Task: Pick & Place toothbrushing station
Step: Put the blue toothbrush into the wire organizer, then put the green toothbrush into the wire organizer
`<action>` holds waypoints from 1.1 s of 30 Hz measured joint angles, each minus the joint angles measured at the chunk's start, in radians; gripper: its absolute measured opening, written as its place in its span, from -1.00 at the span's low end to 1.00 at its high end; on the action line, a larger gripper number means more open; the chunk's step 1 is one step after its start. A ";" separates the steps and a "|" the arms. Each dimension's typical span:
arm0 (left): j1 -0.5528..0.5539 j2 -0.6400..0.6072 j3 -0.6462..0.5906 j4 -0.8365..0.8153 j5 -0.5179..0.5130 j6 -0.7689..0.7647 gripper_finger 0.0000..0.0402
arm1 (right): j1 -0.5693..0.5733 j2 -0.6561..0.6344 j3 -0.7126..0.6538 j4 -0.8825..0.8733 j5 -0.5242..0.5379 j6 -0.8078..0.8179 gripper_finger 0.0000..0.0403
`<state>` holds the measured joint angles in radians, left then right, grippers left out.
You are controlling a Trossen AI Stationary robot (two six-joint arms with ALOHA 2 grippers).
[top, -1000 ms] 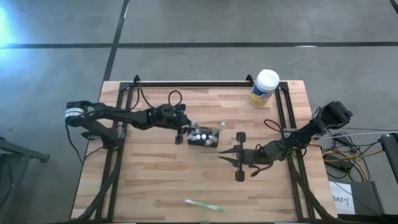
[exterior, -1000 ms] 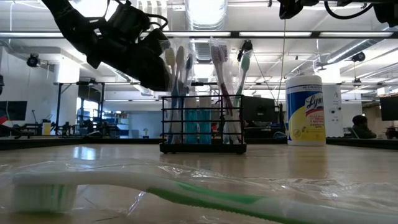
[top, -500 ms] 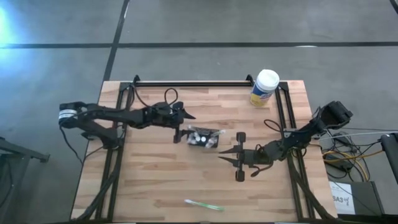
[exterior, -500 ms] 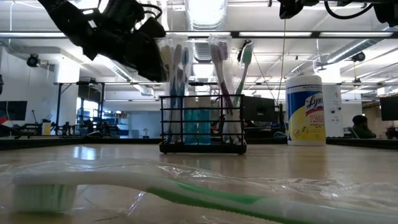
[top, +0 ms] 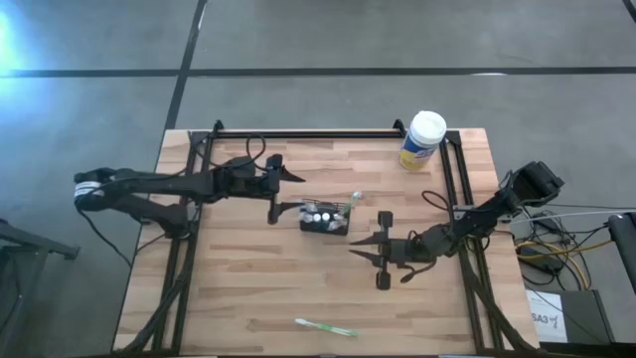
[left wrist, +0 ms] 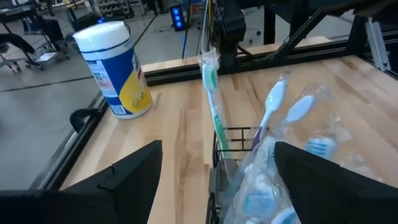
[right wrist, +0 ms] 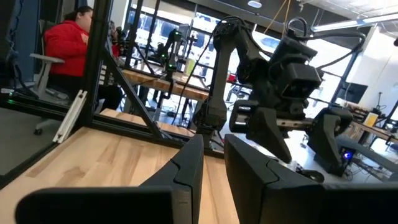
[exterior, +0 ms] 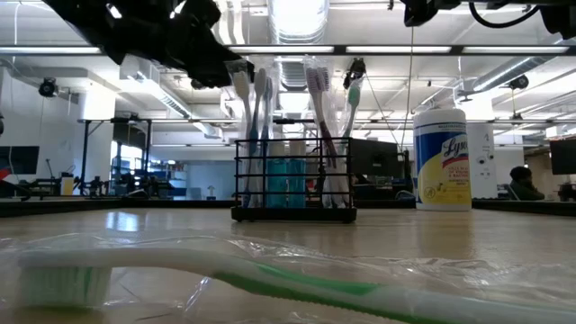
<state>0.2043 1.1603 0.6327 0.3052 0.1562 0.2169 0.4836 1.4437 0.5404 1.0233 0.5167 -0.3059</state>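
The holder (top: 325, 219) stands at the middle of the high view, with toothbrushes (exterior: 310, 117) upright in it. Left gripper (top: 278, 195) is just left of it, fingers wide apart and empty. Right gripper (top: 360, 250), lower right of the holder, is nearly closed and empty. A green toothbrush (top: 326, 326) lies at bottom centre.

"Can you count the brushes (exterior: 310, 108) in the holder (exterior: 293, 180)?"

"No. They're in clear wrap and overlap. From above they're too small to sort."

"And the loose green brush (exterior: 270, 283)?"

"Blurred, its handle runs off the picture's edge."
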 joint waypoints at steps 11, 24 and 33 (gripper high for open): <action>-0.005 -0.238 0.029 -0.135 0.004 0.072 0.54 | -0.004 0.000 0.000 0.002 0.000 0.005 -0.71; -0.091 -0.749 0.061 -0.562 0.089 -0.052 -0.61 | -0.004 -0.001 0.000 -0.068 0.000 0.045 -0.73; -0.092 -0.994 -0.240 -0.431 0.089 -0.178 -0.95 | -0.004 -0.002 0.003 -0.052 0.009 0.164 -0.73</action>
<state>0.1127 0.1659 0.3923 -0.1257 0.2450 0.0385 0.4793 1.4422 0.5433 0.9715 0.5257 -0.1421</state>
